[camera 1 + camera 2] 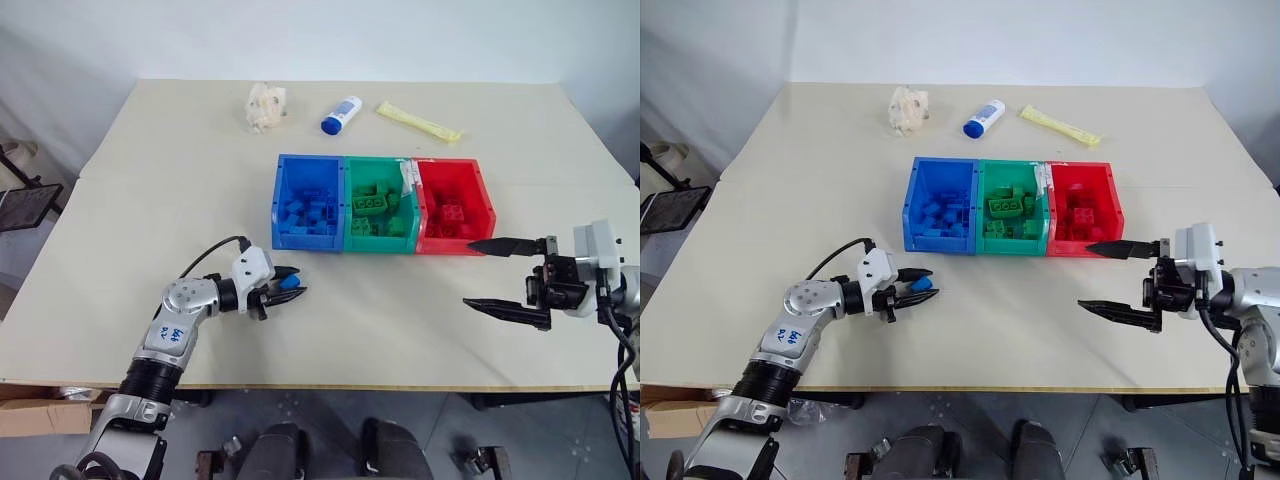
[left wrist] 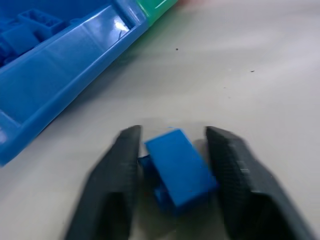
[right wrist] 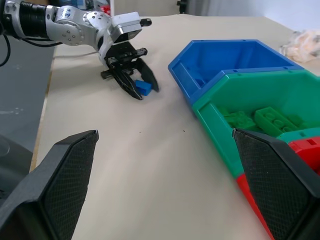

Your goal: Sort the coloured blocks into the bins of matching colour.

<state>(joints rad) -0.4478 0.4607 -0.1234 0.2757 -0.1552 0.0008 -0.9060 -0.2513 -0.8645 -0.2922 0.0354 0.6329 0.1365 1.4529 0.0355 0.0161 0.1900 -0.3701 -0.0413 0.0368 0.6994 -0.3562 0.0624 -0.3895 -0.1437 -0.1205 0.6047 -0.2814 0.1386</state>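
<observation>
Near the front edge of the tabletop (image 1: 120,170), left of centre, the left tool (image 1: 288,290) has its two black fingers drawn in around a small blue studded plastic brick (image 1: 289,283); the left wrist view shows the brick sitting slightly askew between the pads, with a sliver of gap on one side, so the grip looks closed or all but closed on it; whether the brick is clear of the surface cannot be told. Towards the middle of the tabletop stand three open-topped plastic bins joined in a row: the blue bin (image 1: 279,200) nearest the left tool, the green bin (image 1: 345,205) in the centre, the red bin (image 1: 487,205) on the right; each already holds bricks of its own colour. Over the right front part of the tabletop the right tool (image 1: 492,274) hovers with its fingers spread wide and nothing between them, pointing across toward the bins. By the far edge lie a crumpled pale wad (image 1: 266,104), a white bottle with a blue cap (image 1: 341,114) and a yellow tube (image 1: 418,121), none of them part of the sorting. The step in hand appears to be the pickup of the blue brick; the next move calls for a lift clear of the surface, a short carry forward over the near wall of the blue bin, and a release inside it; since the brick is askew, it could twist or slip.
</observation>
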